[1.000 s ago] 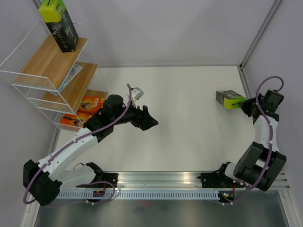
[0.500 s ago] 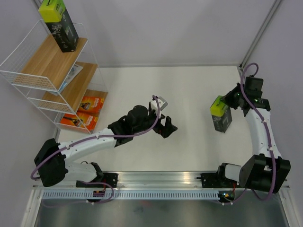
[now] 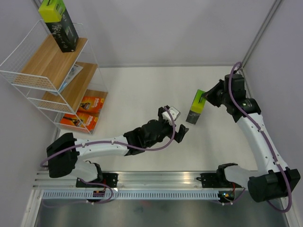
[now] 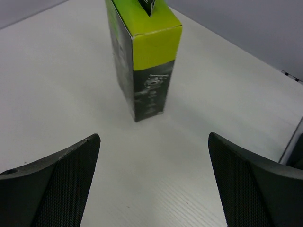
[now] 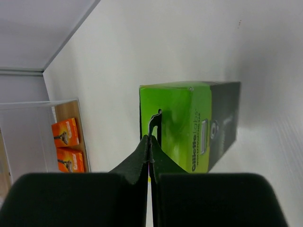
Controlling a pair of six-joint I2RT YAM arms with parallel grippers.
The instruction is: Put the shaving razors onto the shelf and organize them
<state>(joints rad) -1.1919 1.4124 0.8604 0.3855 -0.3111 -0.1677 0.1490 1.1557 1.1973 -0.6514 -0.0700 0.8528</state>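
left arm point(image 3: 104, 144) stretched forward | left hand point(image 3: 180, 134) spread wide | right arm point(image 3: 258, 137) bent inward | right hand point(image 3: 204, 98) pinched tight

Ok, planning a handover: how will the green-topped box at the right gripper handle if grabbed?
The green-topped box looks like stiff cardboard, probably light. Tall and narrow, it likely tips if nudged. The right gripper pinches only its thin hang tab, which may bend.

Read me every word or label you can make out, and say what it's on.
"Gillette labs": lime-green face of the black-and-green box.
Small print on its black side: blurred.
Print on the orange packs and the top-shelf box: too small to read.
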